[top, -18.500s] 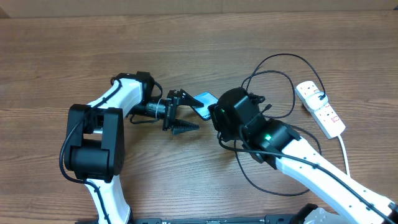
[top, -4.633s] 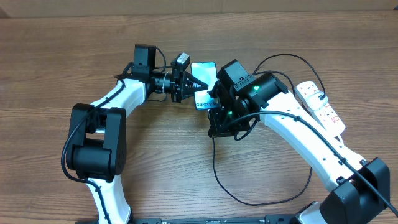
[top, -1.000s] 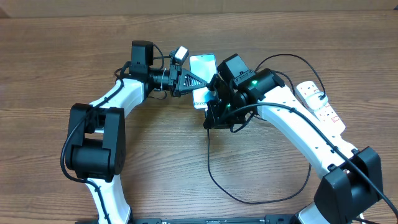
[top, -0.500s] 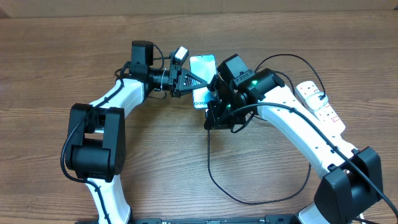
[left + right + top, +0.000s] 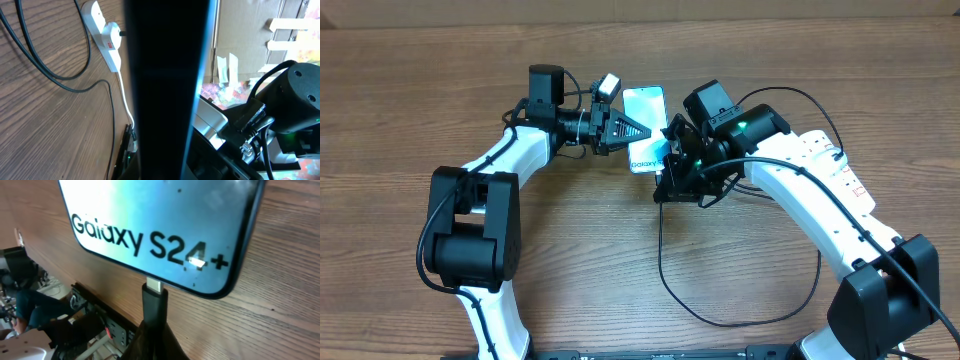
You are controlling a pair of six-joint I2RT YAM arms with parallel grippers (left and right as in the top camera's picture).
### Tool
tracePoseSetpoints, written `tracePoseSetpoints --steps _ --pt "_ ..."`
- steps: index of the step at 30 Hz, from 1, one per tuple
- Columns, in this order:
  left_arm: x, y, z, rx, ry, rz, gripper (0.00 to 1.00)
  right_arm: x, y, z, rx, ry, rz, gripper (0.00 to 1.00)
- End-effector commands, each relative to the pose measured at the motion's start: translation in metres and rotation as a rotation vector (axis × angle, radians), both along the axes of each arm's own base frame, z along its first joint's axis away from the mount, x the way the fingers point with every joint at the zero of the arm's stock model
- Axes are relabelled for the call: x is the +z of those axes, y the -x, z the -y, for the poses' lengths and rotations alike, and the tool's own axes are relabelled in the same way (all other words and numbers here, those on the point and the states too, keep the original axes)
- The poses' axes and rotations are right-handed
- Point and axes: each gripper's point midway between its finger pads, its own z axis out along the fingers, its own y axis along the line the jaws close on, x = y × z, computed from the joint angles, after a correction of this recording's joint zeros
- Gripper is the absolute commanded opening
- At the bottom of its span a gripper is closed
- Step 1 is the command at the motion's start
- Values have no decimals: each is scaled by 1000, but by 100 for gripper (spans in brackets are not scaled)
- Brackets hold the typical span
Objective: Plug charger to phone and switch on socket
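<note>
The phone (image 5: 645, 105) has a lit teal screen and is held up off the table, with my left gripper (image 5: 638, 130) shut on its side edge. In the left wrist view the phone (image 5: 165, 75) is a dark slab running up from between the jaws. My right gripper (image 5: 663, 172) is shut on the charger connector (image 5: 155, 305). Its metal tip meets the port in the bottom edge of the phone (image 5: 160, 220), below the "Galaxy S24+" text. The black charger cable (image 5: 665, 270) loops down across the table. The white socket (image 5: 855, 192) lies at the right, partly under my right arm.
The socket (image 5: 107, 35) with its white cord and black cable loops (image 5: 30, 45) show on the wooden table (image 5: 570, 250) in the left wrist view. More cable arcs above the right arm (image 5: 790, 95). The right arm (image 5: 295, 110) stands close beside the phone.
My right gripper with the connector has shifted slightly toward me and turned at the phone's bottom edge. The phone and left gripper have moved and turned.
</note>
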Motion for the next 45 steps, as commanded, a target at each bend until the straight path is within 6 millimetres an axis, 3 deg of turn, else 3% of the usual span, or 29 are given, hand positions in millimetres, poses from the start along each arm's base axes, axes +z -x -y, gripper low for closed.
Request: tracePoseSetpoints --steps 1,17,45 --pt "7 6 0 -38 36 11 4 8 -3 -5 9 -35 18 4" --pt "14 -4 2 -23 20 -18 4 8 -3 -9 19 -41 30 4" --pt "15 0 7 -40 33 60 4 9 -8 -12 19 -50 56 4"
